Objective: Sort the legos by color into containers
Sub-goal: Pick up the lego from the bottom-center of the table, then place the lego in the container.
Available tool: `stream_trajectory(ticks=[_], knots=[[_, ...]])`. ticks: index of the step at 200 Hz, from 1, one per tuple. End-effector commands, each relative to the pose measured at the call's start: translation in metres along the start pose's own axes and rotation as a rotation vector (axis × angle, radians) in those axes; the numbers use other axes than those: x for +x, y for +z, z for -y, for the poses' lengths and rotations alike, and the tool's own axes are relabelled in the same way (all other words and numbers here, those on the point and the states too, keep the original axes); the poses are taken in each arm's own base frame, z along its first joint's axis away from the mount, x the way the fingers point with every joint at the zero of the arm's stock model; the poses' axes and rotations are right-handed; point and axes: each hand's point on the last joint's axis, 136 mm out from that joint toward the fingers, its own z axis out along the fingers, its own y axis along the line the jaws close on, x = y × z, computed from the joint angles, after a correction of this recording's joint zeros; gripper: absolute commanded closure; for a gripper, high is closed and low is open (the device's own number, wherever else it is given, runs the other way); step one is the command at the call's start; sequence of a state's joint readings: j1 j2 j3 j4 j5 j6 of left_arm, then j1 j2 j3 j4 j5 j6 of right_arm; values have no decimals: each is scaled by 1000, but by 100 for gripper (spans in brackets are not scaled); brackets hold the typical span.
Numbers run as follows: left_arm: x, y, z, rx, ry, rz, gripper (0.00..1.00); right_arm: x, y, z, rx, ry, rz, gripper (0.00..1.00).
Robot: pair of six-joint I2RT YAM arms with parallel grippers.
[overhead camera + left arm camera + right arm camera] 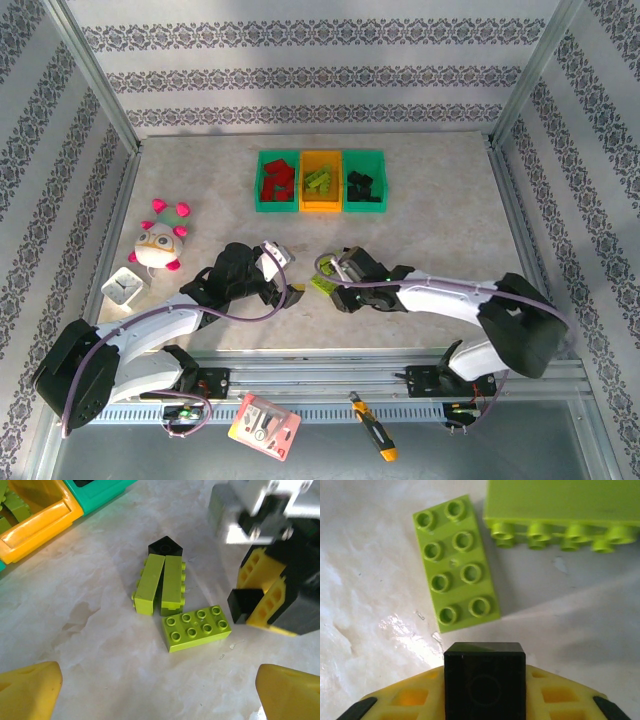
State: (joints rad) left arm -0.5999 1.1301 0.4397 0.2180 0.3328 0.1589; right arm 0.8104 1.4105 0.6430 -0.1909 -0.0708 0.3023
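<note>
Both arms reach low toward mid-surface, wrists nearly meeting. Left hand (pixel 160 694) is spread wide and empty, hovering just short of the flat lime brick (pixel 197 627). Two lime bricks on their sides (pixel 150 585) and a black brick (pixel 165 546) lie touching on the surface (pixel 90 630). Right hand (pixel 330 278) sits just beside the flat lime brick; it's gripping a black brick. Bins (pixel 321 208) at the far side hold red, lime and black bricks, one colour each.

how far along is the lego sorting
Mostly done: red bricks are in the left green bin, lime ones in the orange-yellow bin, black ones in the right green bin. The right gripper seems to hold a black brick. Left on the table: three lime bricks, a black piece. The left gripper is open.
</note>
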Motion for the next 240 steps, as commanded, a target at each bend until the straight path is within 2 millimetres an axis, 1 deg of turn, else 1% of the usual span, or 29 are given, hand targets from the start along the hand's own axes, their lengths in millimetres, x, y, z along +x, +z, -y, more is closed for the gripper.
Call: stream_trajectory(ticks=[1,17,30,56,58,62,63,75,88,102,108,118,129,134,144,164,170,178,185,194,209,223,240], knots=[[-9,2,-4,-6,36,34,1,-5,-15,19,21,110,53,72],[-11,4,-6,-10,21,39,1,-23,-30,33,30,168,135,75],[-13,8,-8,-14,-5,40,1,-45,-44,47,43,207,214,76],[-16,16,-7,9,-77,38,1,-101,-67,83,93,283,357,76],[-16,17,-7,12,-83,38,1,-103,-67,86,98,289,359,76],[-16,19,-7,12,-90,37,1,-114,-69,92,103,300,379,76],[-17,19,-7,13,-93,40,1,-114,-69,92,103,300,379,76],[-17,23,-6,7,-114,35,1,-141,-75,110,124,327,428,76],[-18,26,-6,-8,-118,26,1,-170,-76,128,142,358,467,76],[-18,29,-5,-26,-123,13,1,-199,-74,148,174,380,499,76],[-19,31,-6,-42,-130,4,1,-206,-66,157,187,387,495,76],[-18,33,-9,-71,-147,-12,1,-225,-62,169,204,393,515,76],[-19,35,-9,-98,-157,-28,1,-239,-52,184,215,413,516,76],[-19,36,-8,-110,-162,-35,1,-245,-50,190,218,424,523,76],[-17,38,-8,-141,-173,-55,1,-256,-40,203,220,446,524,76],[-11,44,-7,-195,-214,-98,1,-271,-27,217,212,466,526,74],[-8,47,-6,-204,-221,-111,1,-275,-24,221,212,468,526,71],[-4,49,-4,-218,-227,-128,1,-279,-21,224,209,466,523,65],[0,51,-2,-229,-225,-146,1,-281,-19,225,205,462,519,55],[3,55,1,-232,-215,-171,1,-284,-20,226,198,453,520,43],[11,59,5,-237,-213,-232,1,-286,-28,221,189,426,526,30],[17,64,10,-230,-214,-282,1,-284,-40,216,189,409,535,24],[23,70,16,-218,-216,-337,1,-277,-54,211,193,395,543,22]])
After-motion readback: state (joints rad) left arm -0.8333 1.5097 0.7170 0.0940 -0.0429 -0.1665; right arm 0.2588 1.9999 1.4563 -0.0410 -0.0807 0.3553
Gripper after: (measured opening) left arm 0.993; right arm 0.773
